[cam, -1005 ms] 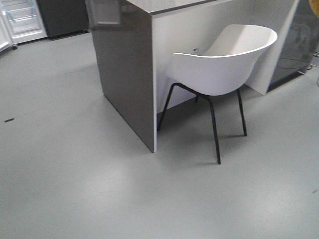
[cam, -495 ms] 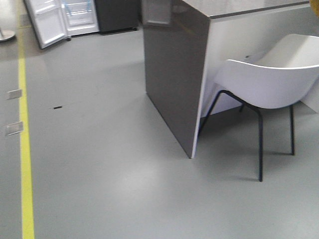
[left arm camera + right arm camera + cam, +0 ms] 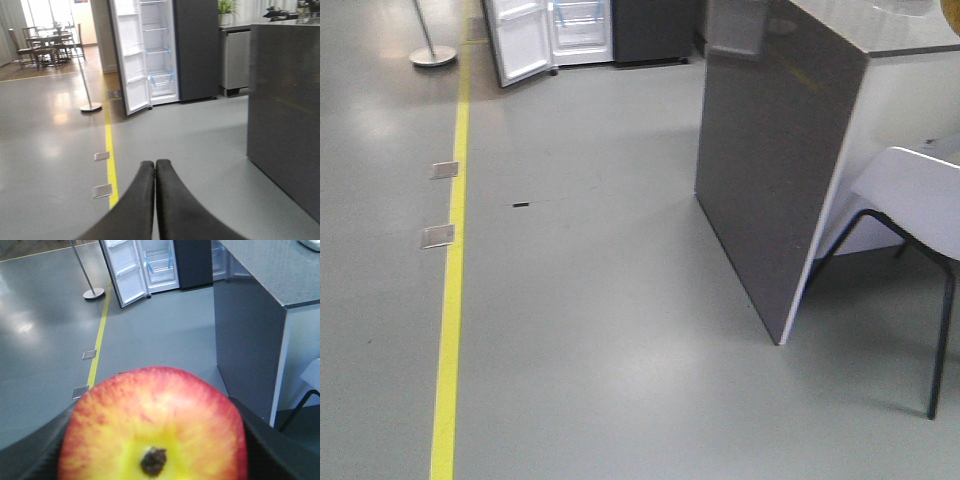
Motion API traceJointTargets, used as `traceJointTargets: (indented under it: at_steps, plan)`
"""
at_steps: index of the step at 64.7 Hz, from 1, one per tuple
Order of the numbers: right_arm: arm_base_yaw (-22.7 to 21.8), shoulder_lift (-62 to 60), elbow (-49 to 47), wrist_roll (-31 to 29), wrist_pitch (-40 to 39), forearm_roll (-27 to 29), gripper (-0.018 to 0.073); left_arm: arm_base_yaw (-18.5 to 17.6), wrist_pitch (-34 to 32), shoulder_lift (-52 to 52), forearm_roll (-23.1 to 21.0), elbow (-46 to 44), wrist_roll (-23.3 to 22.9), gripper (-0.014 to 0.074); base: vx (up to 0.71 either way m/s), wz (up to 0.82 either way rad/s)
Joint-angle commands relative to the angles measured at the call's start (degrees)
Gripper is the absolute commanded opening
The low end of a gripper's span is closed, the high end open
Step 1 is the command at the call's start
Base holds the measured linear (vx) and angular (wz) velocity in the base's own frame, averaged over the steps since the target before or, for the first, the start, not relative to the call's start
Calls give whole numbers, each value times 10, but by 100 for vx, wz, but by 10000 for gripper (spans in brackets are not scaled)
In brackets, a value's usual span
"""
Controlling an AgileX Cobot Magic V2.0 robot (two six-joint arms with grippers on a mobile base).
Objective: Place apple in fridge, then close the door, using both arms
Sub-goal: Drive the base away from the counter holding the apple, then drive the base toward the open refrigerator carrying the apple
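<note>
The red and yellow apple (image 3: pixel 155 415) fills the lower part of the right wrist view, its dark dimple facing the camera. My right gripper (image 3: pixel 152 440) is shut on it, with a black finger on each side. My left gripper (image 3: pixel 155 164) is shut and empty, its fingertips pressed together above the grey floor. The dark grey fridge (image 3: pixel 197 50) stands far ahead across the floor, showing white shelves with blue tape. Its door (image 3: pixel 131 55) hangs open to the left. In the front view the fridge (image 3: pixel 650 25) and its open door (image 3: pixel 520 40) show at the top edge.
A counter with a dark grey end panel (image 3: pixel 775 160) stands at the right, a white chair (image 3: pixel 920 185) tucked beside it. A yellow floor line (image 3: pixel 450 280) runs toward the fridge, with two metal floor plates (image 3: pixel 437 236) beside it. A post on a round base (image 3: pixel 432 55) stands left of the door.
The front view has swung left. Counter and chair slid to the right edge, while the fridge, yellow line and post came further into view.
</note>
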Motion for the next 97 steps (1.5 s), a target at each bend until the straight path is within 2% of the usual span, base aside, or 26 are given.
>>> traceJointTargets:
  at_steps: [1,97]
  plan:
    - [-2,-12,-20,-4,-48,5,60,-2,-43,-8,-5,-10,-2,-6,9,33]
    - [-2,-12,-20,-4,-48,5,60,-2,-43,-8,-5,-10,-2,-6,12,14]
